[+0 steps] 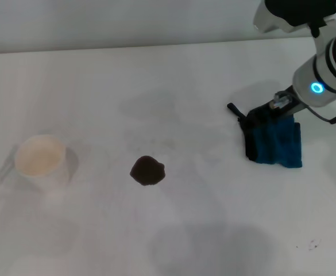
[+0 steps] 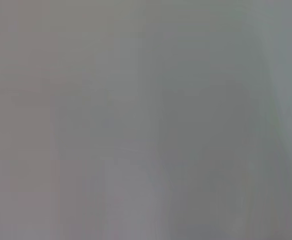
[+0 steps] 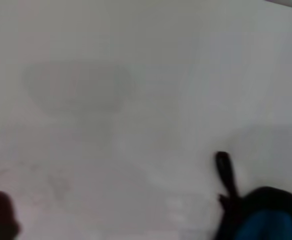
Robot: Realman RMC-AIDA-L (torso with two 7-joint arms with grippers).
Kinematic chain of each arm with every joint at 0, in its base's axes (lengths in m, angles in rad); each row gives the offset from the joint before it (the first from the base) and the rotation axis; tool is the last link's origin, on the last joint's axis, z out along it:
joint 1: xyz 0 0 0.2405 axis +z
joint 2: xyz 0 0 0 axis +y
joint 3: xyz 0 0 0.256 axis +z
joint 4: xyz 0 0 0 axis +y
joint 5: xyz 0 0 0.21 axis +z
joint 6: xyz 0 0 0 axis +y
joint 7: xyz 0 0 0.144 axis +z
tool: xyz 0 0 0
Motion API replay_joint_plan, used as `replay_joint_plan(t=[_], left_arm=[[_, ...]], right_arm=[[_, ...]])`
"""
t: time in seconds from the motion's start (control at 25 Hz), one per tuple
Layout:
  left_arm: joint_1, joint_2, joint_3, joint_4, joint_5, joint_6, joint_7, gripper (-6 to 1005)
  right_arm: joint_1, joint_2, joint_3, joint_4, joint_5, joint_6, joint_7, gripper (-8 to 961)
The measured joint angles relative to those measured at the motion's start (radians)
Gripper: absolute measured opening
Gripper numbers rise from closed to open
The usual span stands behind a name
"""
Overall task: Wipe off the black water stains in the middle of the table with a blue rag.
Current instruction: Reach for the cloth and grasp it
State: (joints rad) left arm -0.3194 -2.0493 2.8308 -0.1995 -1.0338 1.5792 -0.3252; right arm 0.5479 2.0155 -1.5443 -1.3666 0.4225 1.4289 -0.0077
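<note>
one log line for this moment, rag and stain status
right gripper: on blue rag, rag lying on table | black water stains: unwiped, left of rag | left arm: not in view

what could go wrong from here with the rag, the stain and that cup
1. The right gripper could grab the blue rag only by its upper edge, so it may slip or bunch during the sweep.
2. The black water stains look wet; a light pass could smear them across the table.
3. The white paper cup stands beyond the stain on the robot's left; overshooting might knock it.
</note>
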Motion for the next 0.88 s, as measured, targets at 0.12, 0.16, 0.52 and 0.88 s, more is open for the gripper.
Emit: replay_joint_plan(t=[0.12, 0.16, 0.52, 0.88], left_arm=[[0.001, -0.001, 0.0, 0.0, 0.0, 0.003, 0.001, 881], [0.002, -0.001, 0.0, 0.0, 0.0, 0.003, 0.003, 882], [0.002, -0.004, -0.001, 0.0, 0.0, 0.003, 0.009, 881], [-0.004, -0.004, -0.001, 0.0, 0.0, -0.001, 0.009, 881]], right_arm=[[0.008, 0.0, 0.0, 0.033, -0.029, 0.003, 0.007, 739], [0.012, 0.0, -0.001, 0.049, -0.032, 0.003, 0.007, 739], [0.034, 0.001, -0.003, 0.15, -0.035, -0.045, -0.008, 739], [0.046, 0.0, -0.026, 0.199, -0.056, -0.065, -0.002, 738]])
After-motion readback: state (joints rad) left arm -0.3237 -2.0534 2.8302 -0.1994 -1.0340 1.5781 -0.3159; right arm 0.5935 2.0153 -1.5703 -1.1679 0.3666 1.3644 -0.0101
